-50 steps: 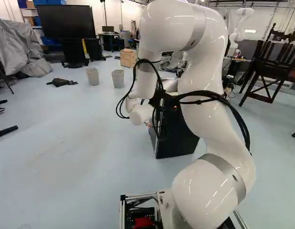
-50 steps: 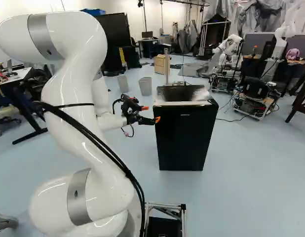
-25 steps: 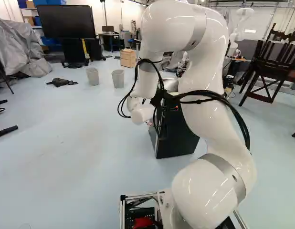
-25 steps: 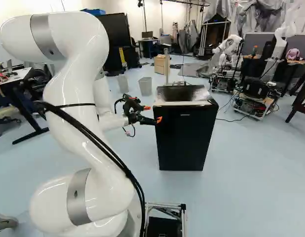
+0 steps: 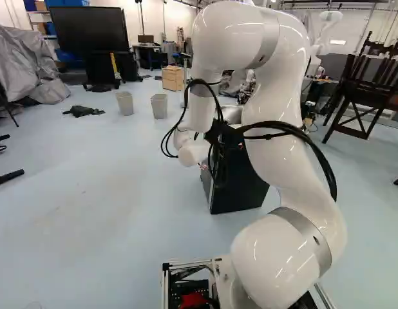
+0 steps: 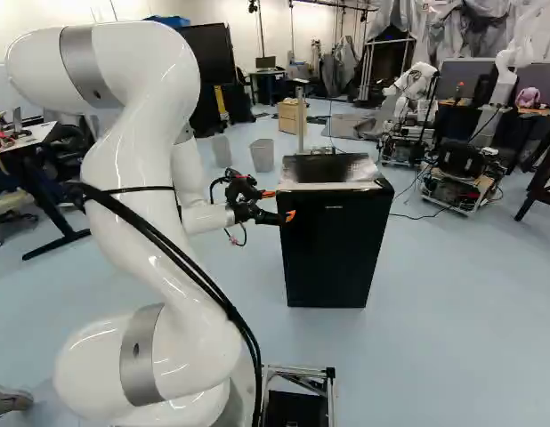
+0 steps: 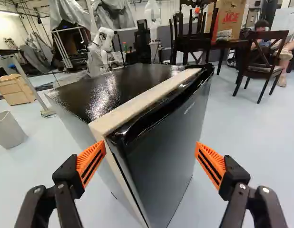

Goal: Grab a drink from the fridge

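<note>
Holds gripper (image 6: 279, 205) wide open by upper corner of fridge (image 6: 335, 245), upright on floor (image 6: 471, 294) at middle of right base view and partly behind arm (image 5: 276, 96) in left base view. In wrist view, spreads orange pads (image 7: 91, 161) well apart, aimed at black door (image 7: 171, 137), shut, ahead of and between them; can't tell about contact. Beyond, includes two bins (image 5: 125, 103) near each other, wooden cabinet (image 5: 173, 78) farther back, plus another robot (image 6: 414, 87) at right of right base view.
</note>
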`<state>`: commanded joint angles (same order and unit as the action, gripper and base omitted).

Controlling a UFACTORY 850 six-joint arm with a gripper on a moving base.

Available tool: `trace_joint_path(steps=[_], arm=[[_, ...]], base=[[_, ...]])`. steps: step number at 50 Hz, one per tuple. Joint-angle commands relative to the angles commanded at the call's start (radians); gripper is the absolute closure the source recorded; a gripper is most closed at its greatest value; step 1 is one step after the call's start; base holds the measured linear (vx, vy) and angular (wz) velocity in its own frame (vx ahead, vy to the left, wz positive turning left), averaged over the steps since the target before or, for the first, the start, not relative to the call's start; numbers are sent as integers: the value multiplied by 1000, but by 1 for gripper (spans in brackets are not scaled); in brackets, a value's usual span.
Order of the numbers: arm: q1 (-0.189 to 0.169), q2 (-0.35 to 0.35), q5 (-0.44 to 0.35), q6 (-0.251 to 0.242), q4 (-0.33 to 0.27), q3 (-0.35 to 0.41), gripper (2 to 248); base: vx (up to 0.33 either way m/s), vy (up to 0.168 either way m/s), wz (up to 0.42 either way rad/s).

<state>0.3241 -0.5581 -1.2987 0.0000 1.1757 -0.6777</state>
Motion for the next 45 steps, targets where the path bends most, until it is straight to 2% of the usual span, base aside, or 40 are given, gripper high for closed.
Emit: trace_joint_path(steps=[21, 45], arm=[[-19, -2, 0, 0, 0, -3, 3], [-31, 25, 0, 0, 0, 42, 3]], base=[[0, 0, 0], [0, 0, 0]])
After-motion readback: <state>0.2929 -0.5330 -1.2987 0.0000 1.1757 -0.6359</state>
